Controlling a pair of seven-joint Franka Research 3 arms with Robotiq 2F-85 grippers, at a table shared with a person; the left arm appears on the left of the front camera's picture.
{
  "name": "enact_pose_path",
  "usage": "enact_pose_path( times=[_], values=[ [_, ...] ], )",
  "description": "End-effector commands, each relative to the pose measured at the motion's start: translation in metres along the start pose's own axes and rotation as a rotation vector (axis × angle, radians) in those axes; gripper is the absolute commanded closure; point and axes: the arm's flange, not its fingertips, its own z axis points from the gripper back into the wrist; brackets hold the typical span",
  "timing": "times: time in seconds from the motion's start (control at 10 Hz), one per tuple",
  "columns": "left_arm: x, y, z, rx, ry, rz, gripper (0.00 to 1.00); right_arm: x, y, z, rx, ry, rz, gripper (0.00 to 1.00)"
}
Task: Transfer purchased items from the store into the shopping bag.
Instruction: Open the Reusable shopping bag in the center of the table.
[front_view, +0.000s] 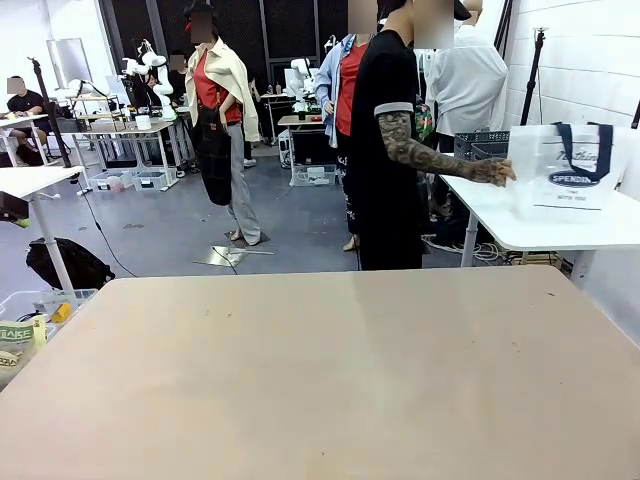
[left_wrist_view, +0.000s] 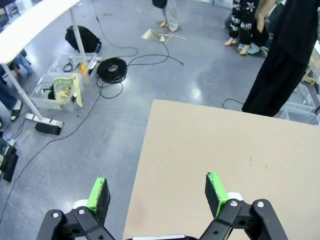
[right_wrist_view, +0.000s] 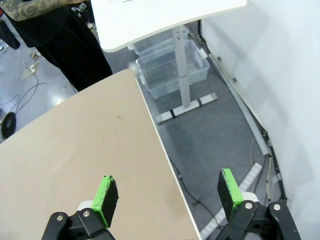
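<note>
The shopping bag (front_view: 562, 170), translucent white with navy handles and dark lettering, stands on a white side table (front_view: 560, 228) at the far right. A person's hand (front_view: 497, 172) reaches to the bag's left edge. Behind the bag sits the store (front_view: 480, 145), a dark grey lattice basket, partly hidden. The purchased items are out of view. My left gripper (left_wrist_view: 157, 195) hangs open over the left corner of the beige table (left_wrist_view: 225, 150), nothing between its green pads. My right gripper (right_wrist_view: 167, 192) is open above the table's right edge (right_wrist_view: 150, 120), also with nothing in it.
The person in black (front_view: 385, 140) stands at the far side of the beige table (front_view: 320, 370). Clear bins (left_wrist_view: 62, 82), a black bag and coiled cable lie on the floor to the left. More clear bins (right_wrist_view: 170, 65) sit under the white side table, near a white wall.
</note>
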Motion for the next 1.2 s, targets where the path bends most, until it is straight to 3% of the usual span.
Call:
enact_pose_path(
  times=[0.0,1.1],
  values=[
    [-0.0002,-0.0008,0.0008,0.004,0.004,-0.01,0.0,-0.0007,0.0013,0.0008,-0.002,0.011,-0.003,0.0],
    [-0.0002,-0.0008,0.0008,0.004,0.004,-0.01,0.0,-0.0007,0.0013,0.0008,-0.002,0.011,-0.003,0.0]
  ],
)
